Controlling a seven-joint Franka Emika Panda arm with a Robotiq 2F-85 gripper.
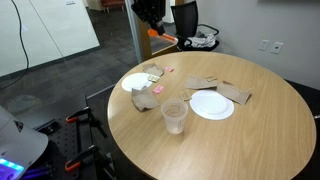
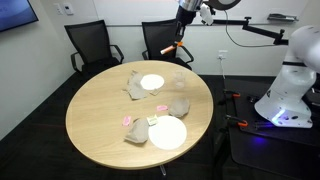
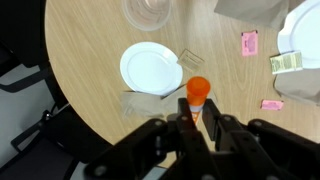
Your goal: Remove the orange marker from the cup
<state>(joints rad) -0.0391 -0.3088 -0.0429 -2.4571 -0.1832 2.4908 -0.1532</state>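
You held the marker [image 3: 198, 92] clamped in the gripper [image 3: 199, 114] jaws, high above the table [image 1: 255, 130], clear of the cup [image 1: 174, 116]. The cup stood empty, so removal appeared complete.

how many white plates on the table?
2. One plate lies right beside the cup; the second plate sits farther off, by the brown paper. None looks hidden.

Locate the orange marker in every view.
Exterior view: orange marker at top centre.
Exterior view: orange marker upper right of centre, before a black chair.
Wrist view: orange marker at centre, held in the gripper.
Shared landmark: the bare white plate.
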